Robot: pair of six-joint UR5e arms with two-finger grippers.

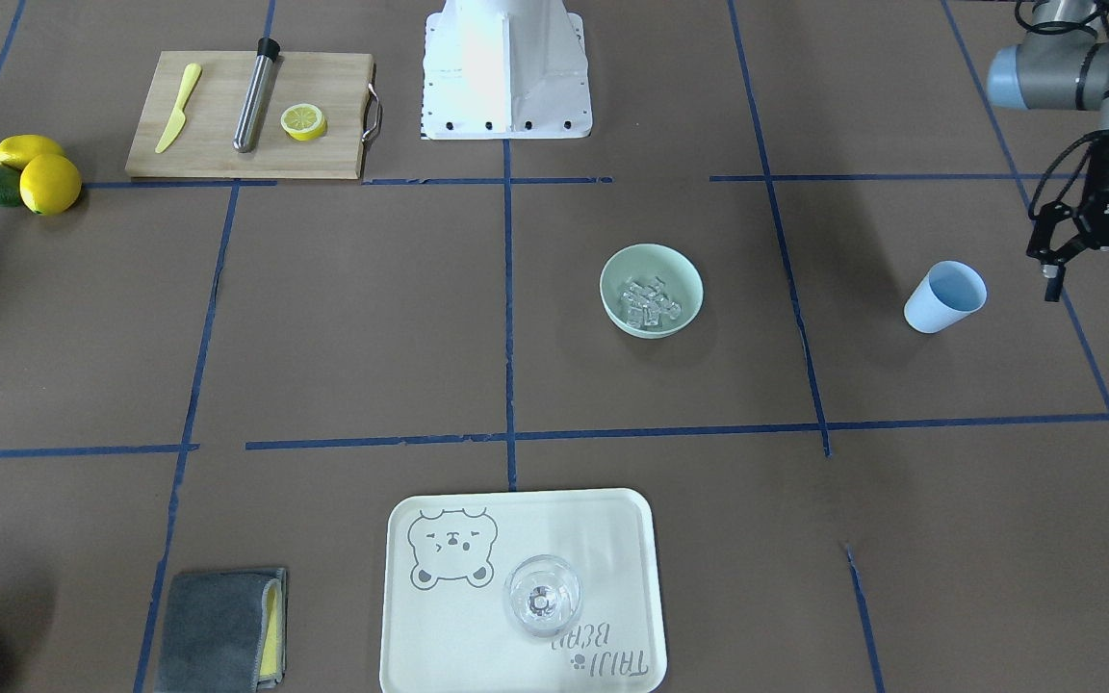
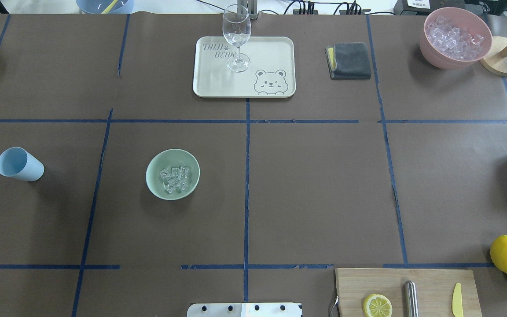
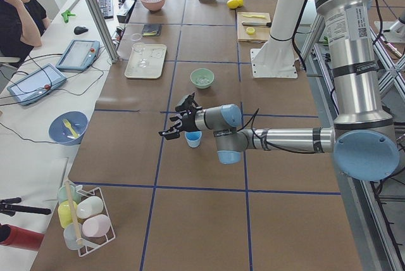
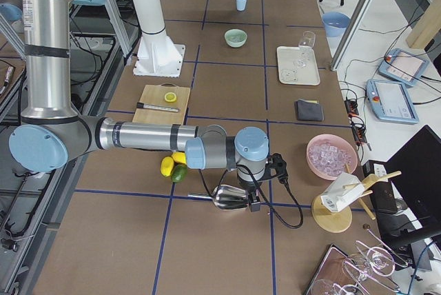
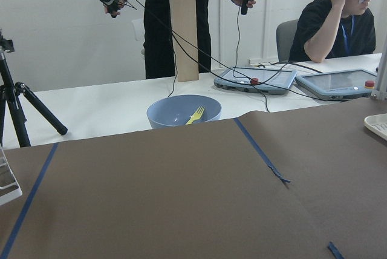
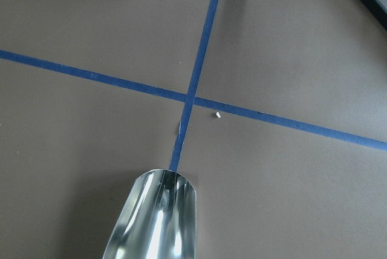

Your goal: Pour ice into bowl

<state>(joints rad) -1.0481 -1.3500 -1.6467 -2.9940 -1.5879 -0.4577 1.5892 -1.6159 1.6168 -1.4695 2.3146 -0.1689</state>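
Overhead view, bowl [image 2: 156,168] as centre: ice [image 2: 175,178] in it. Cup [image 2: 19,164] at 9 o'clock, well apart. Tray [image 2: 218,81] at 1 o'clock, glass [image 2: 236,37] on it. Cutting board [image 2: 431,286] at 4 o'clock.

- The front-facing camera looked steeply down from the operators' side, with the robot's base [image 1: 506,72] at the top
- The overhead camera looked forward from behind the robot; both shared the bowl [image 1: 652,290], the cup [image 1: 944,296] and the tray [image 1: 521,592]
- The two side cameras stood high at opposite ends of the table [image 3: 209,220], each looking along it
- The left wrist camera faced level toward a seated person [image 5: 344,23]; the right wrist camera looked close down on a scoop [image 6: 154,216] and tape cross [image 6: 188,98]
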